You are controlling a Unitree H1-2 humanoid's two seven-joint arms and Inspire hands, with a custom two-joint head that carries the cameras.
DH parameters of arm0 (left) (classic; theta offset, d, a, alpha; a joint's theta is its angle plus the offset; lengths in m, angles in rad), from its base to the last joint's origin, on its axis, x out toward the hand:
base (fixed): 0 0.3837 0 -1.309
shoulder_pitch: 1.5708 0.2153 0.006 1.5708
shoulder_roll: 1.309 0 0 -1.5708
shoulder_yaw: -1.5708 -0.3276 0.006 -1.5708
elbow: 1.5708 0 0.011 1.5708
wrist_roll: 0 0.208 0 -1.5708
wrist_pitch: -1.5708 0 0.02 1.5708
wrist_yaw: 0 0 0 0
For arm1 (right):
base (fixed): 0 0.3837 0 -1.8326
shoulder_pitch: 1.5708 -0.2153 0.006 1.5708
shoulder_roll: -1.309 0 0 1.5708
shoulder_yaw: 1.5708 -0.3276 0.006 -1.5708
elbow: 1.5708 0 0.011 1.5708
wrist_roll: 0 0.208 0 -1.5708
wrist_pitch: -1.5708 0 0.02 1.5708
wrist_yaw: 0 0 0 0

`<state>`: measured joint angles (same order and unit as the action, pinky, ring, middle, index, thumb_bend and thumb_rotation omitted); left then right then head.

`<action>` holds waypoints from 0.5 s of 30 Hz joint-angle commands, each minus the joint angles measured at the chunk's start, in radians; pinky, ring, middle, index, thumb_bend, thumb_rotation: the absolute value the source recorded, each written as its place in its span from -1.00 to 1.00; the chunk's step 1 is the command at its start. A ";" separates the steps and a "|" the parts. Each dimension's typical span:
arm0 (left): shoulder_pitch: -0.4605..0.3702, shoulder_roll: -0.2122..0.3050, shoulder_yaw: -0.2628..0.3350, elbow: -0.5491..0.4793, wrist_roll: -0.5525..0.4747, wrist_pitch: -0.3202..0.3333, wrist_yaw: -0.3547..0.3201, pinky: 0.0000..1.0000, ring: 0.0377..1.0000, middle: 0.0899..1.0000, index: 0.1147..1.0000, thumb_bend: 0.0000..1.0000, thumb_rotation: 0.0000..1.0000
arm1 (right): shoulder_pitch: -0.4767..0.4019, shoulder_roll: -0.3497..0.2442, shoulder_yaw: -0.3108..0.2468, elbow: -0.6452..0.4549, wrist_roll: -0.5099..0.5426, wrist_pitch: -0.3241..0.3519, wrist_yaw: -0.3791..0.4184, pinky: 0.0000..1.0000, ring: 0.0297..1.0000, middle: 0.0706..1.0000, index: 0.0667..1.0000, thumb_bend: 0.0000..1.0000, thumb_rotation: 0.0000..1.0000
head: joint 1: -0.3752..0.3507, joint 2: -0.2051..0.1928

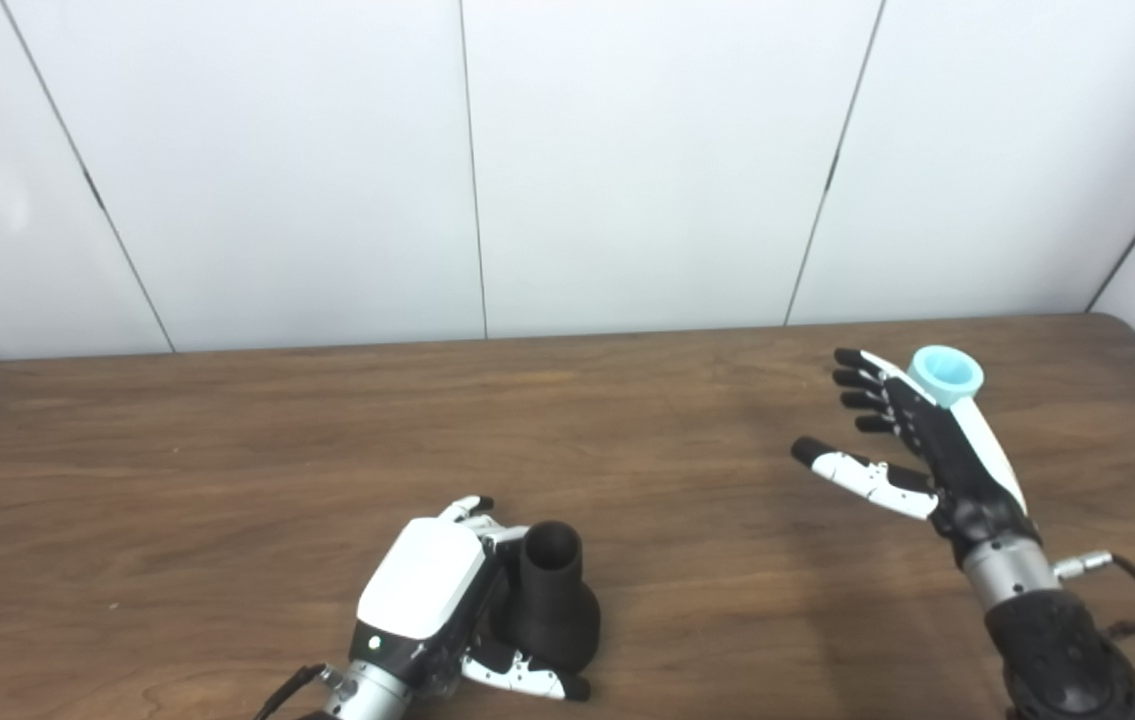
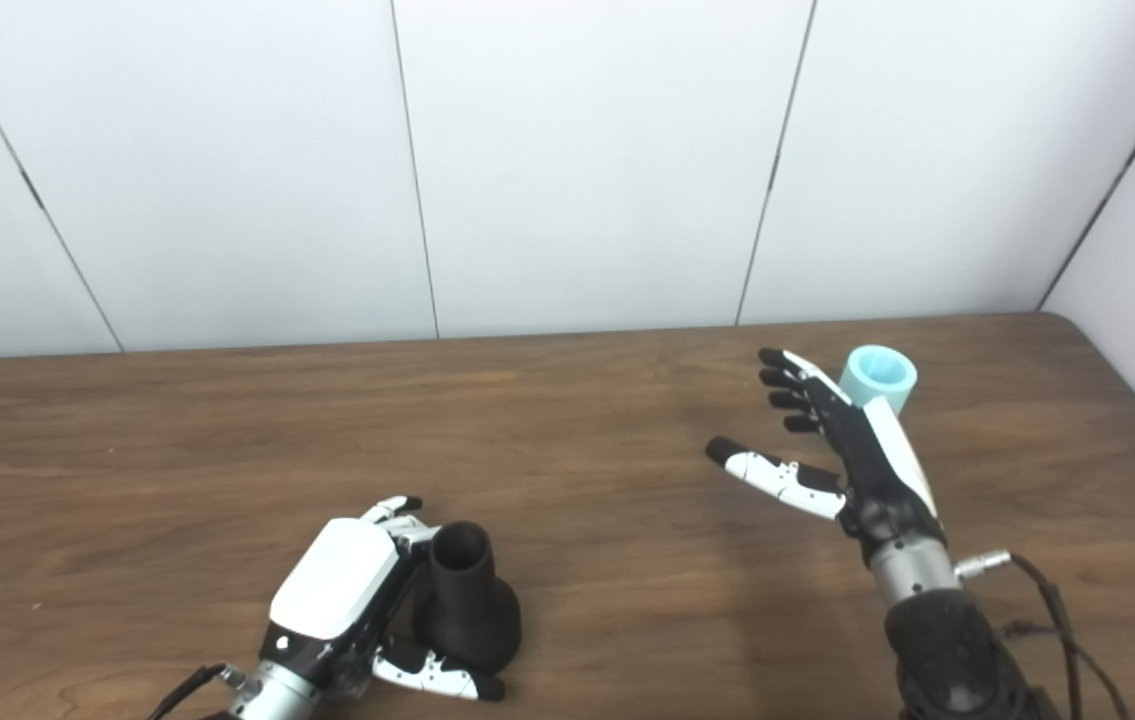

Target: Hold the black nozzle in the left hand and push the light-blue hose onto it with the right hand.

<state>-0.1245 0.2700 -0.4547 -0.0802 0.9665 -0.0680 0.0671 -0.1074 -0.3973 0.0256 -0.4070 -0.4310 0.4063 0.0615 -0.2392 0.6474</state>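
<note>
Near me, I wrap my left hand (image 1: 424,590) round the upright nozzle (image 1: 552,600) to steady its open neck, while my right hand (image 1: 912,440), fingers spread and empty, sits beside the hose (image 1: 945,374), its palm turned away.

A brown wooden table (image 1: 227,450) fills the view from nine to three o'clock. White wall panels (image 1: 627,150) rise at twelve.

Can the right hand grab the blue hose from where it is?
No. The right hand is open, right beside the light-blue hose, which stands upright on the table behind the back of the hand.
</note>
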 commanded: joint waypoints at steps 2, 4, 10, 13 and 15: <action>0.001 0.021 0.005 0.024 0.008 -0.007 -0.019 0.70 0.23 -0.16 -0.14 0.05 -1.00 | -0.069 -0.087 0.033 -0.008 -0.159 0.009 0.033 0.67 0.82 0.76 0.76 0.54 -0.37 | -0.011 0.001; 0.001 0.020 0.009 0.023 0.011 -0.006 -0.022 0.70 0.23 -0.16 -0.14 0.05 -1.00 | -0.100 -0.139 0.059 0.017 -0.247 0.008 0.059 0.71 0.86 0.77 0.77 0.62 -0.43 | -0.028 -0.001; 0.003 0.022 0.022 0.028 0.005 -0.016 -0.018 0.68 0.21 -0.18 -0.13 0.05 -1.00 | -0.178 -0.248 0.106 0.090 -0.429 -0.015 0.133 0.92 0.96 0.83 0.77 0.68 -0.50 | -0.057 -0.005; 0.009 0.027 0.028 0.025 0.001 -0.018 -0.020 0.66 0.20 -0.18 -0.13 0.05 -1.00 | -0.221 -0.295 0.122 0.126 -0.490 -0.017 0.188 0.99 1.00 0.83 0.75 0.74 -0.52 | -0.065 -0.003; 0.012 0.030 0.032 0.024 -0.004 -0.022 -0.021 0.67 0.20 -0.19 -0.12 0.05 -1.00 | -0.245 -0.312 0.122 0.145 -0.505 -0.019 0.220 1.00 1.00 0.83 0.74 0.79 -0.55 | -0.067 -0.003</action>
<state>-0.1230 0.2768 -0.4316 -0.0723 0.9592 -0.0939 0.0655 -0.3045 -0.6709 0.1595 -0.2493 -0.9078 0.4022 0.2763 -0.3037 0.6443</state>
